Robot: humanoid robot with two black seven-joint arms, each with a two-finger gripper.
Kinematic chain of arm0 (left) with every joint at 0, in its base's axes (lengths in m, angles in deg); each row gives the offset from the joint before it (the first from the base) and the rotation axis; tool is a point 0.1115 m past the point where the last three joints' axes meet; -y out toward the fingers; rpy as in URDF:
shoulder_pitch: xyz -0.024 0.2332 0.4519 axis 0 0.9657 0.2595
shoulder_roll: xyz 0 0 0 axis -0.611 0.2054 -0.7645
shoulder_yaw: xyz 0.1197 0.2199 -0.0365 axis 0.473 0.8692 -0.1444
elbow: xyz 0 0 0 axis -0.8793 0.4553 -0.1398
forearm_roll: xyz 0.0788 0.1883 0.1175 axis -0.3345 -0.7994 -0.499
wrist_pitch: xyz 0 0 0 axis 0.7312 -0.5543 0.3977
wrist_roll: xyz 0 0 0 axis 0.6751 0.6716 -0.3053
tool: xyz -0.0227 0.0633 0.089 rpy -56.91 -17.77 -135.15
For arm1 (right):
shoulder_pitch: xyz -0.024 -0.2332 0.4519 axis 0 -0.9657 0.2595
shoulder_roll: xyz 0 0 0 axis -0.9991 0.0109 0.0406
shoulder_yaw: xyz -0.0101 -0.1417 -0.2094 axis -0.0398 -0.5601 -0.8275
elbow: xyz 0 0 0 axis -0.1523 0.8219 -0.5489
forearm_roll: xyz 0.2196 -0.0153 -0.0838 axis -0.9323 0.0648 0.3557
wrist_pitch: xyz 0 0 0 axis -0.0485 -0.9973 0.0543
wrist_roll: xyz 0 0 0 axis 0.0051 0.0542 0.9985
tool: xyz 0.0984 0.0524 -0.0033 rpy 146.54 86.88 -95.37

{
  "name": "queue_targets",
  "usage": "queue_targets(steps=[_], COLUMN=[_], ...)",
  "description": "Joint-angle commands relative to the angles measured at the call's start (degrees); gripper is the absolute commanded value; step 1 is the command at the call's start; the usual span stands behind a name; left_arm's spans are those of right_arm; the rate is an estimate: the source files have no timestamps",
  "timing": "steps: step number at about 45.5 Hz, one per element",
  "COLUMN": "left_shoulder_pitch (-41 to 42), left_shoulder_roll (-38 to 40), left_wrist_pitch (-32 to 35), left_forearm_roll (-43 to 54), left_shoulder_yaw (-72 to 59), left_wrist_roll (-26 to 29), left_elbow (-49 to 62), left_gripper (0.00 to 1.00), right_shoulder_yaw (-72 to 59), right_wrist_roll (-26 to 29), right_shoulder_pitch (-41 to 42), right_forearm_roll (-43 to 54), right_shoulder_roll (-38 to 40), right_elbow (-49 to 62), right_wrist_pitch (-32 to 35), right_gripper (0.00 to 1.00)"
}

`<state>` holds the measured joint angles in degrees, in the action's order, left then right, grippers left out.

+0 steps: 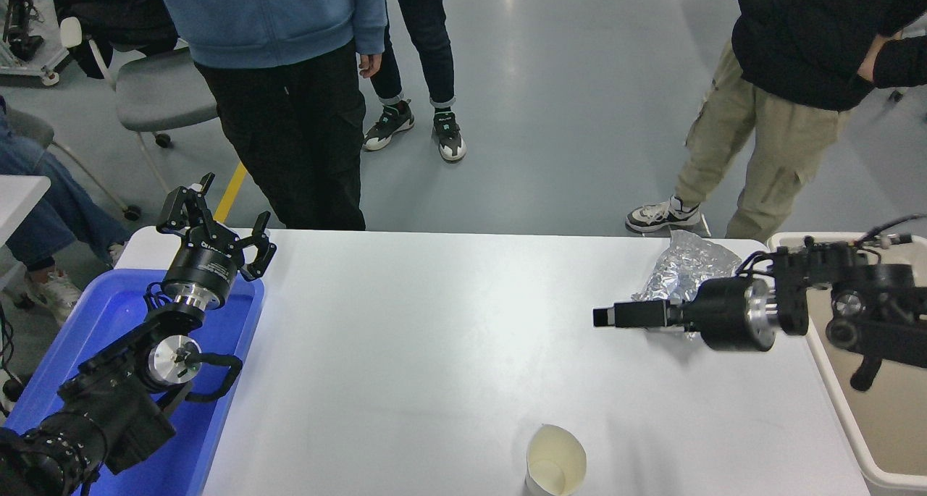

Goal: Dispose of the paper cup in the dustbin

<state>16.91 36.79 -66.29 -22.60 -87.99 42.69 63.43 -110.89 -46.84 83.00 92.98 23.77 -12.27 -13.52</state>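
Paper cup [555, 469] sits upright at the table's near edge, untouched. Right gripper [607, 316] points left, well apart; can't tell its grip.

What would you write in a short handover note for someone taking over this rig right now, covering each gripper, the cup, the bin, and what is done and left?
Left gripper: open, parked over the blue tray, holding nothing.
Right gripper: above the table beside the foil bag, pointing left, holding nothing; open or shut cannot be told.
Paper cup: upright at the table's near edge, untouched.
Dustbin: at the table's right end.
Done: nothing yet.
Left: pick up the cup, carry it to the dustbin, drop it in.
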Motion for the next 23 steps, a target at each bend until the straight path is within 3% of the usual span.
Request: queue_targets(steps=[1,9,23], left_shoulder_pitch=[0.0,-0.1,0.0], left_shoulder_roll=[0.0,0.0,0.0], left_wrist_pitch=[0.0,0.0,0.0], left_forearm_roll=[0.0,0.0,0.0], left_shoulder_yaw=[0.0,0.0,0.0], left_wrist_roll=[0.0,0.0,0.0], left_elbow=[0.0,0.0,0.0], left_gripper=[1.00,1.00,1.00], right_shoulder_yaw=[-8.8,-14.1,-15.2], right_wrist_roll=[-1.9,-4.5,-5.0], right_shoulder_pitch=[5.5,6.1,2.6], right_forearm_roll=[8.4,16.2,16.8], right_shoulder_roll=[-6.9,-12.0,-18.4], right_elbow=[-0.9,-0.2,4.2], right_wrist_pitch=[-0.1,-0.3,-3.5], right_gripper=[1.00,1.00,1.00])
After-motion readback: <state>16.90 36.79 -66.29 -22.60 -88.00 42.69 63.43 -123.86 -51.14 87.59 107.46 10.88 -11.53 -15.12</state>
